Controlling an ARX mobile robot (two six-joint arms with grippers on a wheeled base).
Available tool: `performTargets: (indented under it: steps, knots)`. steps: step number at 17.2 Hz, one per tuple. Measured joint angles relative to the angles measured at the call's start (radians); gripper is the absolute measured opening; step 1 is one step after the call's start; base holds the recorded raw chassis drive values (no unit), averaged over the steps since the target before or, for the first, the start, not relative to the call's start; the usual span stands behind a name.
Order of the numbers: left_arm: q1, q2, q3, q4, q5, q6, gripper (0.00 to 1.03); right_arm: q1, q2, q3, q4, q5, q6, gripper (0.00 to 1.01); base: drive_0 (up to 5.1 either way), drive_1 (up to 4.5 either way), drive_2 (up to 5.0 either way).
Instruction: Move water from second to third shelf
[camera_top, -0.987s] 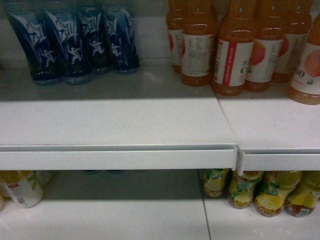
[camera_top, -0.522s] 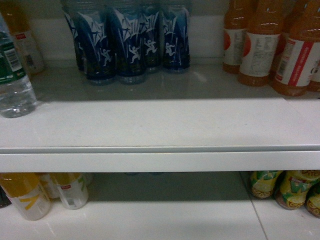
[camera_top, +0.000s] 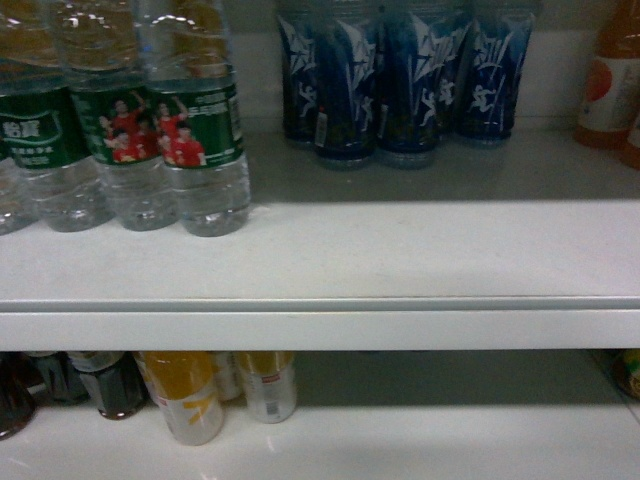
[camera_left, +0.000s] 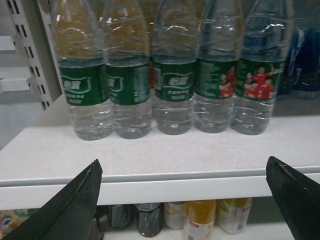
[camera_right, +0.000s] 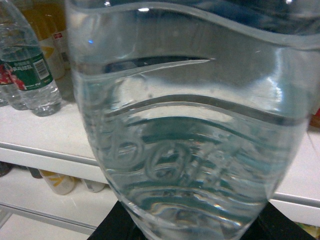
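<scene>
Already, my right gripper (camera_right: 185, 227) clasps 1 clear ribbed plastic water bottle (camera_right: 190, 125); my left gripper (camera_left: 182, 200) gapes wide, empty. Placing it on shelf 3 remains.

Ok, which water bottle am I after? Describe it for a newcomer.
On the upper white shelf, clear green-labelled bottles stand at the left. The water bottle is the clear ribbed one already in my right gripper, not one in that row.
</scene>
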Motion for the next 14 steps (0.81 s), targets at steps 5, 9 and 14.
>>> performTargets:
  steps: [5, 9, 14]
  knots:
    - [0.0, 0.0, 0.0, -0.001, 0.0, 0.0, 0.98, 0.0, 0.001, 0.0, -0.004, 0.002, 0.0, 0.36, -4.9, 2.55, 2.6]
    - [0.0, 0.0, 0.0, -0.002, 0.0, 0.0, 0.98, 0.0, 0.0, 0.0, 0.002, -0.001, 0.0, 0.36, -4.9, 2.52, 2.5]
    - [0.0, 0.0, 0.0, -0.002, 0.0, 0.0, 0.98, 0.0, 0.0, 0.0, 0.0, 0.0, 0.0, 0.36, -5.0, 2.5, 2.5]
